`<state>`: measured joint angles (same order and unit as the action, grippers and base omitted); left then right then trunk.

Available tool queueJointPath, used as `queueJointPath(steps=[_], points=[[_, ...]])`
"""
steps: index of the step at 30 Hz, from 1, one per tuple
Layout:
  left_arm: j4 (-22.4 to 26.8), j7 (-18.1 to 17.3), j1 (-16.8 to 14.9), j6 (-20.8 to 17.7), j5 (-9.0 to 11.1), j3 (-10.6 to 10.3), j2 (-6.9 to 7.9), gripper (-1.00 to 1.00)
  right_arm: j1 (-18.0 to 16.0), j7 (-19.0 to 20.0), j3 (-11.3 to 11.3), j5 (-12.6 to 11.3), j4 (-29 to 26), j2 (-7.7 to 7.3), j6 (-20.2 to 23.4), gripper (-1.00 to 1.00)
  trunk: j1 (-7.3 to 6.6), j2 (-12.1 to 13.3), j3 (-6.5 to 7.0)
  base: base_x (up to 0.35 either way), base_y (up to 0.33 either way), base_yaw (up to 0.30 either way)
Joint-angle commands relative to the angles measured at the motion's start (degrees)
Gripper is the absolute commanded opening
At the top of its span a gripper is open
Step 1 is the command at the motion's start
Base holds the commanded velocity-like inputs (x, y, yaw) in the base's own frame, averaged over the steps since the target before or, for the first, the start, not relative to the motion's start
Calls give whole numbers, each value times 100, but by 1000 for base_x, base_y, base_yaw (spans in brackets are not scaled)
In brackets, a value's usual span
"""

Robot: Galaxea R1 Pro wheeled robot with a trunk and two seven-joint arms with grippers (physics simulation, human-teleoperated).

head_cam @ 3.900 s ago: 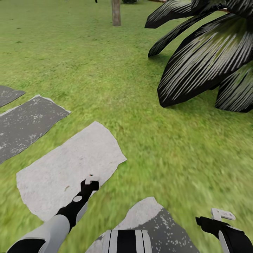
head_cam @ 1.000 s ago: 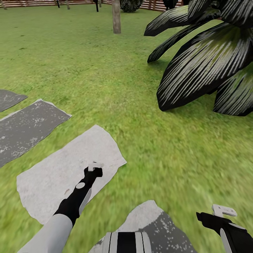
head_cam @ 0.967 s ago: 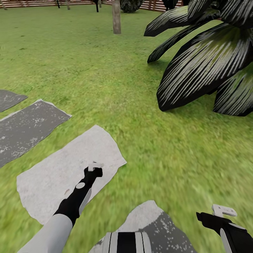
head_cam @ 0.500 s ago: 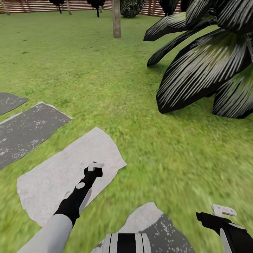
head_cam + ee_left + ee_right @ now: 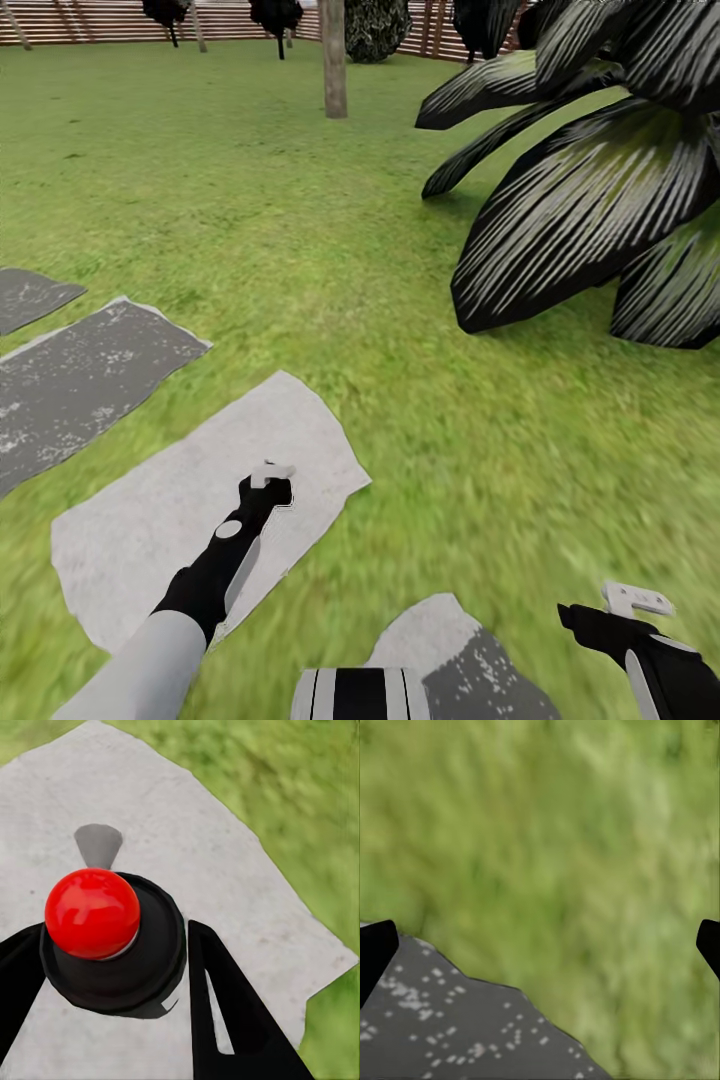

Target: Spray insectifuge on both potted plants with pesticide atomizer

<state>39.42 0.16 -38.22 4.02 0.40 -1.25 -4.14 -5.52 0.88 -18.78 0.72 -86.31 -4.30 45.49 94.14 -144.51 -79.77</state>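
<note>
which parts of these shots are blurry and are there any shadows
Head view: the near lawn is smeared, sharper farther off; the striped-leaf plant casts a dark patch on the grass beneath it. Left wrist view: crisp; the small grey shape is a cone coming out of the atomizer's red top, not a shadow. Right wrist view: the grass is heavily blurred, while the dark speckled stone stays fairly sharp.

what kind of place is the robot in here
Most likely a fenced back garden in a simulator. Green lawn runs back to a brown slatted wooden fence, flat stepping stones lie in the grass near the robot, and a big striped-leaf plant stands at the right beside a tree trunk.
</note>
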Motion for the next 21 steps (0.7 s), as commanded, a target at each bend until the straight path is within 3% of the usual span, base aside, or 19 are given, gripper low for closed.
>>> queueJointPath(steps=[1,8,21], points=[[-5,2,-2,19,4,-7,1,-100,-2,9,-3,8,-9,-1,30,100,1,-1,6,188,259,0],[-5,2,-2,12,4,-7,1,-100,-2,3,-3,8,-9,2,30,100,1,-1,70,166,217,0],[-12,2,-2,-52,4,-7,1,-100,-2,-16,-3,8,-9,16,30,100,1,-1,189,10,11,16]])
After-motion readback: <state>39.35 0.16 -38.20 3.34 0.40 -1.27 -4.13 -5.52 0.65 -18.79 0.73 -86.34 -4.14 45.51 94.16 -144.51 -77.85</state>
